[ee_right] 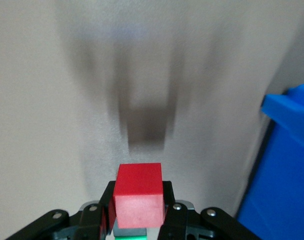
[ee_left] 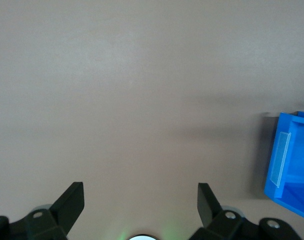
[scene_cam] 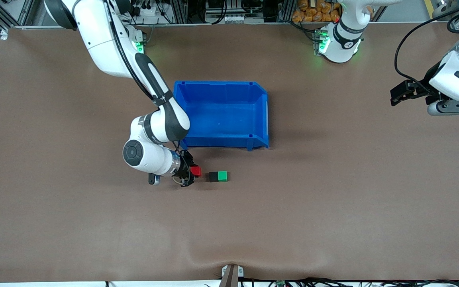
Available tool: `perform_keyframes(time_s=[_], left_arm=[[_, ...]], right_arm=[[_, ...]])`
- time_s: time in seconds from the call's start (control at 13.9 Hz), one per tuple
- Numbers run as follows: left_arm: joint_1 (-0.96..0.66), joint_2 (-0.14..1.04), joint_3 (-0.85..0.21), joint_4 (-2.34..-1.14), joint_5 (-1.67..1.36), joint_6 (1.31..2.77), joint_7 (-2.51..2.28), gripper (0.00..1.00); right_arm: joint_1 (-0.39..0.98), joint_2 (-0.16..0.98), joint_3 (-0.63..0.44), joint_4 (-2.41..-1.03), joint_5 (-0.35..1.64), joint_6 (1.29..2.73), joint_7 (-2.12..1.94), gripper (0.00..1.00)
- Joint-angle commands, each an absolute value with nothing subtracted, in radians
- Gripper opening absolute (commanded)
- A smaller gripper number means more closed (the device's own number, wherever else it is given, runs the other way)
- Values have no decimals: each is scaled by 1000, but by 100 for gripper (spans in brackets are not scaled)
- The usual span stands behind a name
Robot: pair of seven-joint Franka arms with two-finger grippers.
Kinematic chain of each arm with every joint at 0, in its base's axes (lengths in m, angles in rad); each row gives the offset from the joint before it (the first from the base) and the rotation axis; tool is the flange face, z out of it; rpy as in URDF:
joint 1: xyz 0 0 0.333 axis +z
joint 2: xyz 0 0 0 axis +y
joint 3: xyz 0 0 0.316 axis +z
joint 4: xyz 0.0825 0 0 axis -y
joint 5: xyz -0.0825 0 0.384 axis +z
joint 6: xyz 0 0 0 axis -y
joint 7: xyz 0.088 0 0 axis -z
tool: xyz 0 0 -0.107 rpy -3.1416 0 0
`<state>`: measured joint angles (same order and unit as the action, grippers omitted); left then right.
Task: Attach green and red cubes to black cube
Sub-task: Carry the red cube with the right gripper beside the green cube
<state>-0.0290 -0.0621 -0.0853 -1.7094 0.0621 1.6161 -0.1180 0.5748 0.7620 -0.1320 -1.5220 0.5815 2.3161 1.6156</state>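
Note:
My right gripper is shut on the red cube and holds it low over the table. A small gap separates it from the black cube, on that cube's side toward the right arm's end. The green cube touches the black cube's side toward the left arm's end; both rest on the table. In the right wrist view the red cube sits between the fingers, with a green sliver under it. My left gripper is open and empty and waits over the table's left-arm end.
An empty blue bin stands on the brown table, farther from the front camera than the cubes and just beside my right arm's wrist. Its corner shows in the left wrist view and its wall in the right wrist view.

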Motion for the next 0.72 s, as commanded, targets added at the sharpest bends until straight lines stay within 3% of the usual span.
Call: perform_keyframes(time_s=[0.0, 0.65], left_arm=[[-25, -84, -86, -1726, 60, 1618, -109, 100], [-25, -86, -86, -1726, 60, 1618, -107, 100]], right_arm=[[592, 793, -141, -1493, 597, 2336, 1643, 1], [621, 845, -141, -1448, 591, 2355, 1724, 0]])
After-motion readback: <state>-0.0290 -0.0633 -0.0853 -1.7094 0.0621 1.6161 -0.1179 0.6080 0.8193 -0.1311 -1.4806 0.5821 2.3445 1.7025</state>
